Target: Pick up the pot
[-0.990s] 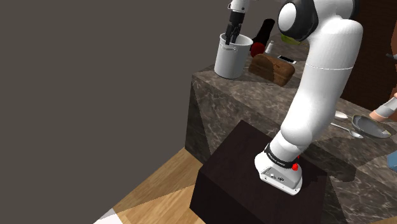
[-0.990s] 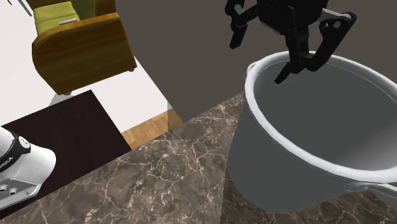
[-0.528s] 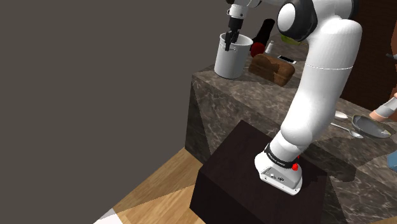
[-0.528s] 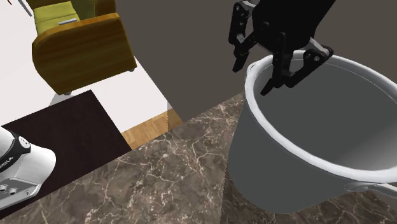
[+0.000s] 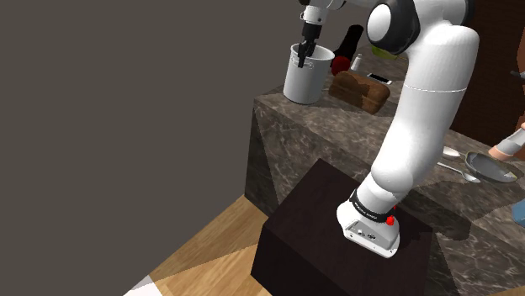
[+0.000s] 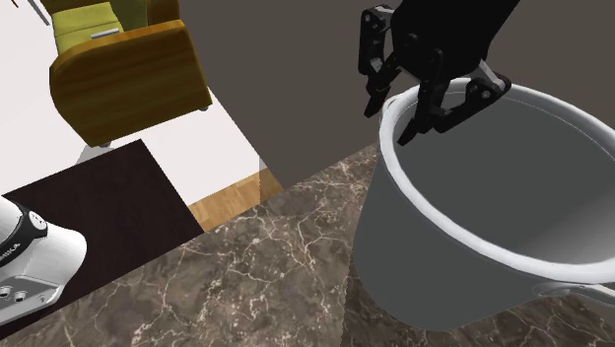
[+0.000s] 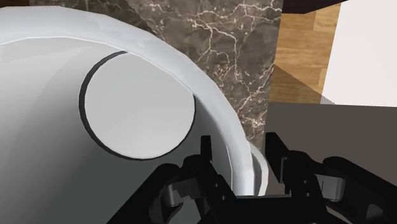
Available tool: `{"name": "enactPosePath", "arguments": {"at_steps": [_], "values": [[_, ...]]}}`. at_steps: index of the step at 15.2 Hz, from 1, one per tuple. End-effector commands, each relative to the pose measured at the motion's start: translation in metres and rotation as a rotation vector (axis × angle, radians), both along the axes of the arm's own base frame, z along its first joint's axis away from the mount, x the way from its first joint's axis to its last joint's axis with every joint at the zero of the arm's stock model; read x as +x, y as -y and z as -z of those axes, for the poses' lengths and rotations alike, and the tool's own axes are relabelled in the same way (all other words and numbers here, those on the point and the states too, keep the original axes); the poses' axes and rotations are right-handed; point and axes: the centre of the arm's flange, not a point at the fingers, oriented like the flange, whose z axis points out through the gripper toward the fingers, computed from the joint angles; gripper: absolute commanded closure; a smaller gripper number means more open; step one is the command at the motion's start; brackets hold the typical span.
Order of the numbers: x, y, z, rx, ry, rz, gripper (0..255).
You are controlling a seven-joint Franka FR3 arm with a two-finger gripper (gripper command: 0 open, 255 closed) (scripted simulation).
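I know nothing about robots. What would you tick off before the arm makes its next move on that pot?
1. Gripper straddles the pot wall: ok, one finger inside, one outside.
2. Fingers clamped on the rim: not ok. The wrist view shows them apart, with a sliver of gap on each side.
3. Pot upright on the counter: ok.
4. Pot empty: ok, its bottom is bare in the wrist view.
5. Loaf clear of the pot: cannot tell. It sits very close in the shoulder view.
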Motion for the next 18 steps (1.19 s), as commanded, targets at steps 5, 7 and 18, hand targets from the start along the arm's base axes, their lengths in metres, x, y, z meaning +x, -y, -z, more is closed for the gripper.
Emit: {"name": "enactPosePath", "arguments": {"at_steps": [5,7,18], "values": [[0.0,0.0,-0.02,0.001,-0.002,0.0,255],[0.0,0.0,-0.03,0.001,-0.002,0.0,255],[0.0,0.0,-0.079,0.001,-0.002,0.0,255]]}}
